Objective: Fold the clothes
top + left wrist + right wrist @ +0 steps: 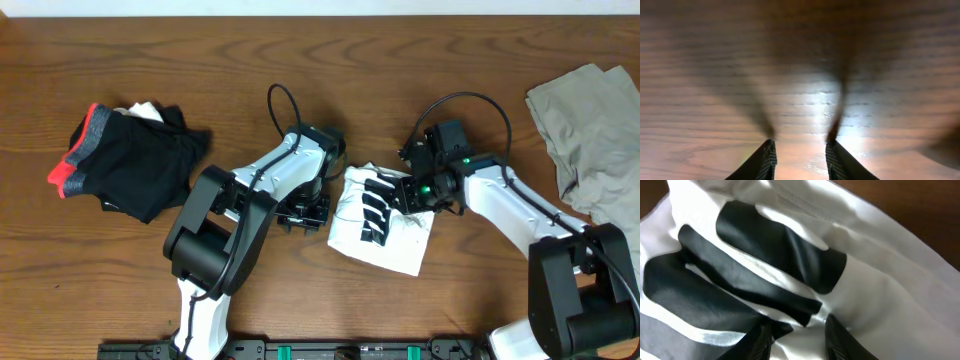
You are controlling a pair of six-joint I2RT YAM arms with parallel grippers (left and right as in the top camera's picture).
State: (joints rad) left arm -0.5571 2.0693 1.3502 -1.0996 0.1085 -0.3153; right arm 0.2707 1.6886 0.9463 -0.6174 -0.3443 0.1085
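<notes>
From overhead, the white T-shirt (385, 228) lies bunched mid-bench (120, 290), toward the front edge. The left claw (303, 212) is just beside it and the right claw (412, 193) is on it.

In the left wrist view, the left claw (800, 152) is partly open and empty above bare wood.

In the right wrist view, the right claw (797, 337) has its tips apart and sunk into the T-shirt (880, 280). I cannot tell whether it grips.

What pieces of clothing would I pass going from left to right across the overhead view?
black garment with red trim → white T-shirt with black lettering → khaki garment
</notes>
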